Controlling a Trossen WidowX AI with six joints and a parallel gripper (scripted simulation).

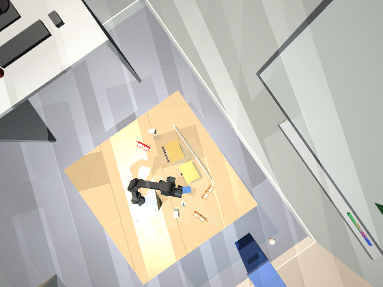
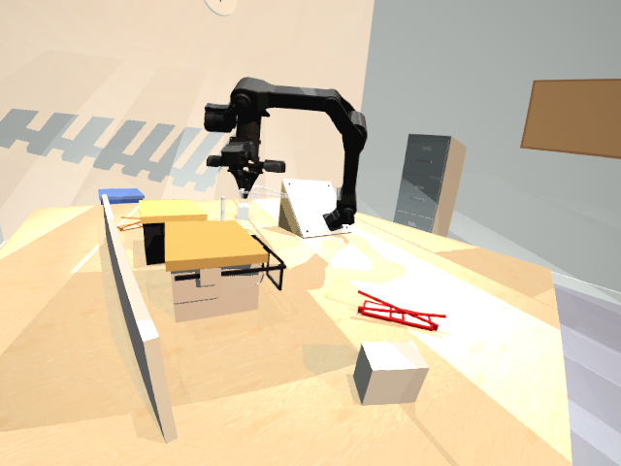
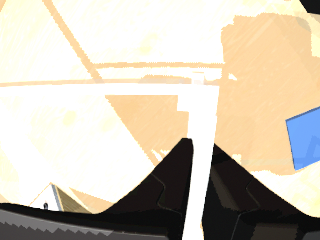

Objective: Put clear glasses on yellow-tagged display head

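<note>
My gripper (image 2: 245,194) (image 3: 194,148) is shut on the clear glasses (image 2: 268,188) (image 3: 205,117), high above the table. In the wrist view one bar passes between the fingers and meets a long bar reaching left. The fingertips are hidden in the top view. One display head (image 1: 173,150) (image 2: 215,243) has a yellow-orange top and wears black glasses (image 2: 273,267). The other display head (image 1: 189,171) (image 2: 170,209) has a yellow top and stands beside it, nearer the gripper; its face is hidden. I cannot make out a separate yellow tag.
A long white panel (image 1: 193,153) (image 2: 125,285) stands behind the heads. Red glasses (image 1: 143,144) (image 2: 396,318) and a white block (image 1: 151,131) (image 2: 391,383) lie on one side. A blue piece (image 1: 186,189) (image 3: 306,140), orange glasses and another white block (image 1: 176,213) are on the other.
</note>
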